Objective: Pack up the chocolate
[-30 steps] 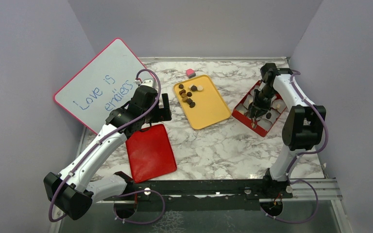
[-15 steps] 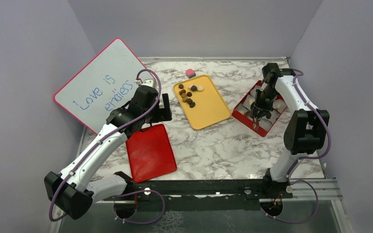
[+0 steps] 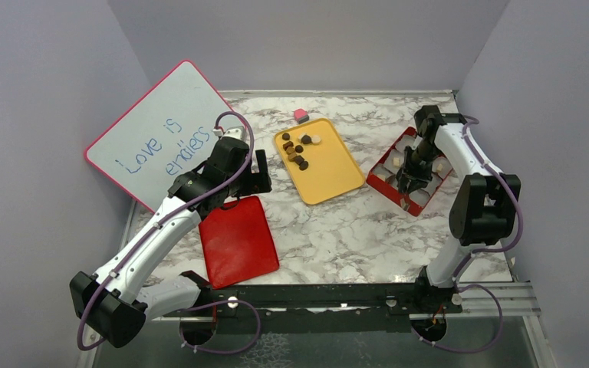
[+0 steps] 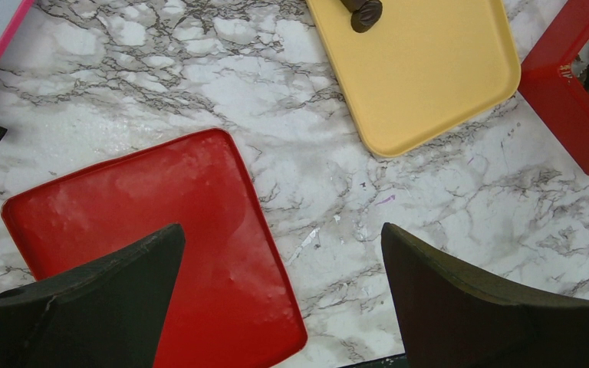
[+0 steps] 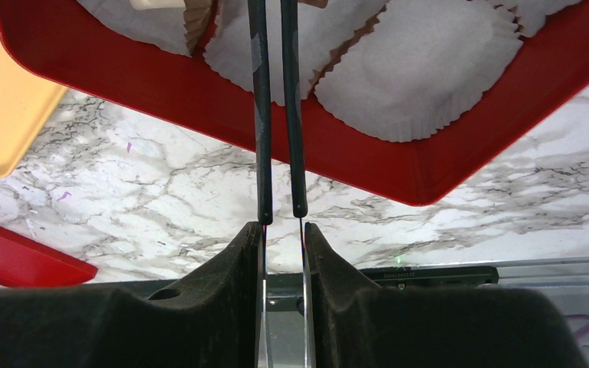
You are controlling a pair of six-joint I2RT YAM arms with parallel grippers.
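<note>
I see a white marble tabletop (image 3: 337, 230), grey-veined, lilac walls (image 3: 314, 38) around. The whiteboard (image 3: 153, 130) at its far-left corner reads "Love is endless"; left pincer (image 4: 282, 253) apart, right pincer (image 5: 282, 228) clamping tweezers (image 5: 259, 115).

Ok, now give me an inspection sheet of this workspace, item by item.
Surface: marbled table, bearing everything below.
Job's things: chocolate on the yellow tray; red box lined with paper cups; red lid lying flat.
Clutter: whiteboard at far left; pink cube behind the tray.
Grippers: left gripper open above the lid; right gripper shut on tweezers that reach over the box, tips out of view.
Cables: purple cables loop along both arms.
Surroundings: plain walls on three sides.
</note>
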